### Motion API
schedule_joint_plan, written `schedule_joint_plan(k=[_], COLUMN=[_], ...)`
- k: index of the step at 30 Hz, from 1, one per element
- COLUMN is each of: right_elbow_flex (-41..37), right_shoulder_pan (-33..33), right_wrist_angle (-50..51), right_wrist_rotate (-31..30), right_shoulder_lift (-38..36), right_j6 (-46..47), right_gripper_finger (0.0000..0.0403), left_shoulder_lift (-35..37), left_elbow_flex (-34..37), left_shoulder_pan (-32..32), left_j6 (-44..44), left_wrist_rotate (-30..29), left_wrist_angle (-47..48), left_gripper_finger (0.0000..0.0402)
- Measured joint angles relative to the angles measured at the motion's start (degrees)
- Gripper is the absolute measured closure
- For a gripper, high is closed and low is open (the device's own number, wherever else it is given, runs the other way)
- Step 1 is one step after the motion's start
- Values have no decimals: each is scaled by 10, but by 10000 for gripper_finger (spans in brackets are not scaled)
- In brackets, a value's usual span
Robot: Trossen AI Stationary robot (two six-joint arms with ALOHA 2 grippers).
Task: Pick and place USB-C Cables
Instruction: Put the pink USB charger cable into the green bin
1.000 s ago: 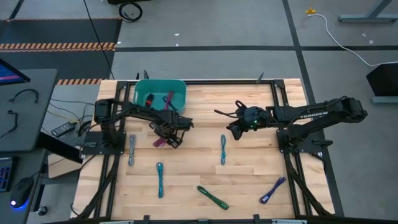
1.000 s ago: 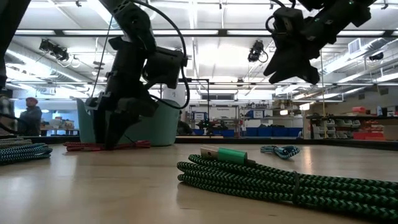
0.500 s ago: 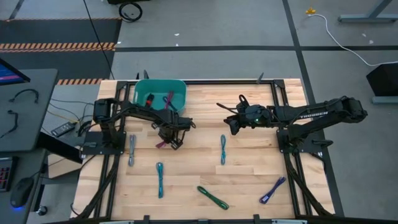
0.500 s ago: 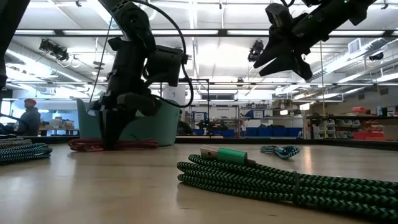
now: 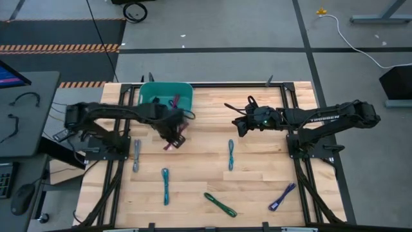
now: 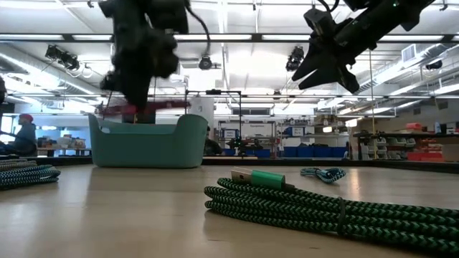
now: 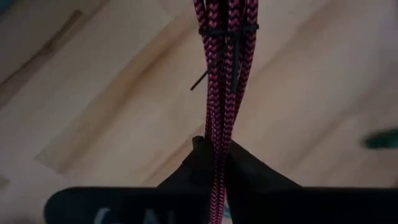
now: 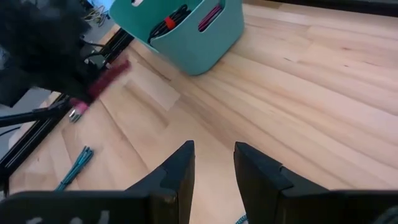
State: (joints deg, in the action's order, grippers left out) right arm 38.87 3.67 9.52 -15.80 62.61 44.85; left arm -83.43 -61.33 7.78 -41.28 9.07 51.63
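Left gripper (image 5: 175,133) clamped on magenta cable (image 7: 222,93), lifted beside teal bin (image 5: 149,95); right gripper (image 8: 212,163) parted, holding nothing, above table (image 5: 257,174).

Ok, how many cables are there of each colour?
Magenta cables: 2, one in the left pincer, one in the bin
Teal-blue cables: 2
Grey cable: 1
Green cable: 1
Purple cable: 1
Red-black cable: 1
Total: 8
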Motion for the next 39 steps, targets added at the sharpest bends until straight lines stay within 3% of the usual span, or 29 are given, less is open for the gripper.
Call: schedule_joint_plan(k=[3, 8, 10, 15, 19, 28, 39], right_elbow_flex=[0, 0, 0, 0, 0, 0, 0], right_shoulder_pan=[3, 9, 14, 27, 30, 29, 29], right_wrist_angle=[0, 1, 0, -3, -8, -9, -9], right_wrist_rotate=[1, -1, -1, -2, 0, 0, 4], right_shoulder_lift=[0, 0, 0, 0, 0, 0, 0], right_j6=[-11, -21, -28, -29, -26, -10, -9], right_gripper_finger=[286, 286, 286, 286, 286, 286, 286], left_shoulder_lift=[62, 109, 108, 53, -2, -92, -103], left_elbow_flex=[0, -1, -1, 2, 1, 0, 0], left_shoulder_pan=[16, 93, 140, 251, 298, 323, 327], left_j6=[-52, -109, -96, -54, -14, 12, 41], left_wrist_rotate=[-17, -151, -175, -175, -155, -138, -138], left_wrist_angle=[1, -14, -26, -53, -44, -37, -26], left_gripper_finger=[366, 381, 381, 372, 362, 362, 251])
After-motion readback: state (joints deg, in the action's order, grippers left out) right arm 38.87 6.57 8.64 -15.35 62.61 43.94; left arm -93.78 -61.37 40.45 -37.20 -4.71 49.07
